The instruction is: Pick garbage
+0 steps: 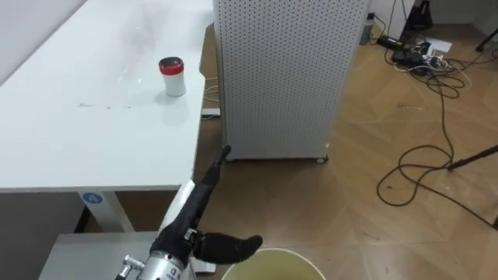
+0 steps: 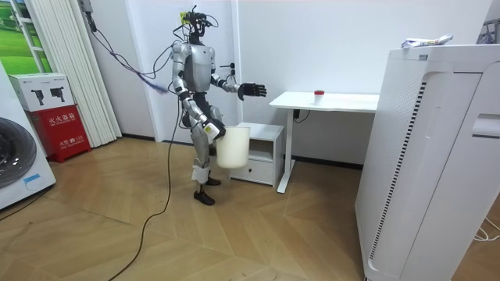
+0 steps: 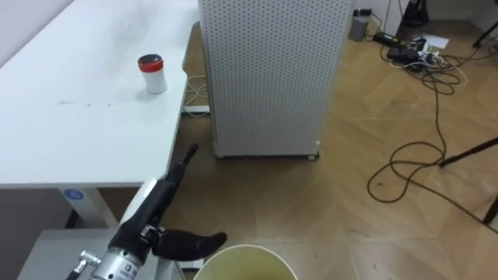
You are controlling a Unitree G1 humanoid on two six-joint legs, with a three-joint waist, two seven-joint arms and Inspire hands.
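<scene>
Cream bucket (image 1: pixel 272 264) rim at the near edge, hanging by the robot's right hand (image 2: pixel 212 133); how that hand grips it cannot be told. Just left of it, the left hand (image 1: pixel 227 247) reaches out empty, fingers loosely straight. Farther left, a small red-capped jar (image 1: pixel 172 76) stands on the white table (image 1: pixel 93 140), well apart from the hand

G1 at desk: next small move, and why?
Likely step in and reach the left hand toward the red-lidded jar: that hand is open, empty and short of the desk, and the jar sits well in from the edge.
</scene>
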